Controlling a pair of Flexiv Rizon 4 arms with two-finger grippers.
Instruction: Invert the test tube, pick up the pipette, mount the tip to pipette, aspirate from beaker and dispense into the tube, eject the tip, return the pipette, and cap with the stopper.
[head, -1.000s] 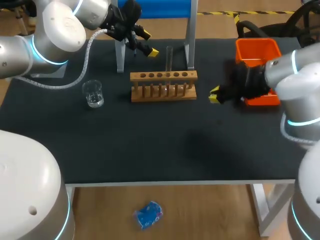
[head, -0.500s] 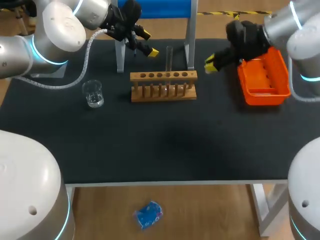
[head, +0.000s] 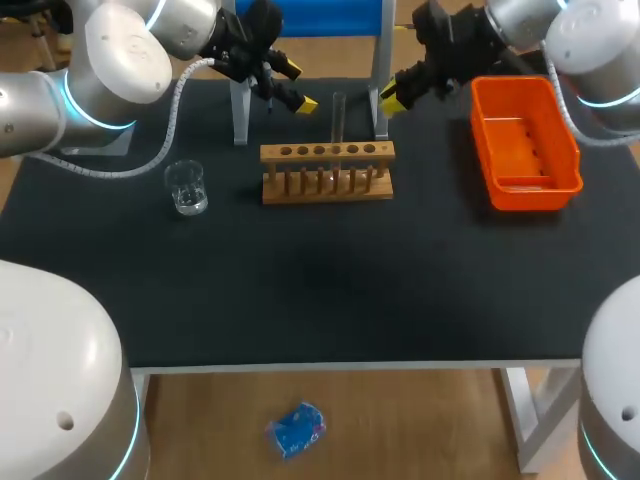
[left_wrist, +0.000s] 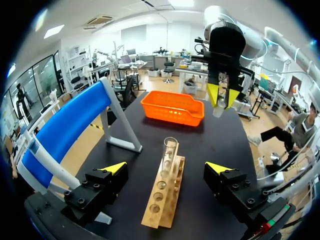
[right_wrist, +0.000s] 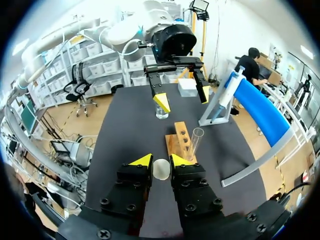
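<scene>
A clear test tube (head: 338, 117) stands upright, mouth up, in the wooden rack (head: 328, 170). My right gripper (head: 392, 100) hovers behind the rack's right end, shut on a pale round stopper (right_wrist: 161, 169). From the left wrist view the stopper (left_wrist: 218, 108) shows between the right gripper's yellow tips. My left gripper (head: 300, 87) is open and empty, behind the rack's left part, with the tube (left_wrist: 168, 156) ahead between its fingers. The glass beaker (head: 187, 187) sits left of the rack. The pipette (right_wrist: 227, 95) hangs on the blue stand (right_wrist: 262, 112).
An orange bin (head: 525, 140) lies at the table's right side. The blue stand's grey legs (head: 240, 110) rise just behind the rack. Dark table surface stretches in front of the rack.
My right arm has swung up and left from beside the orange bin to behind the rack's right end, the stopper still in its gripper. The left arm has stayed put.
</scene>
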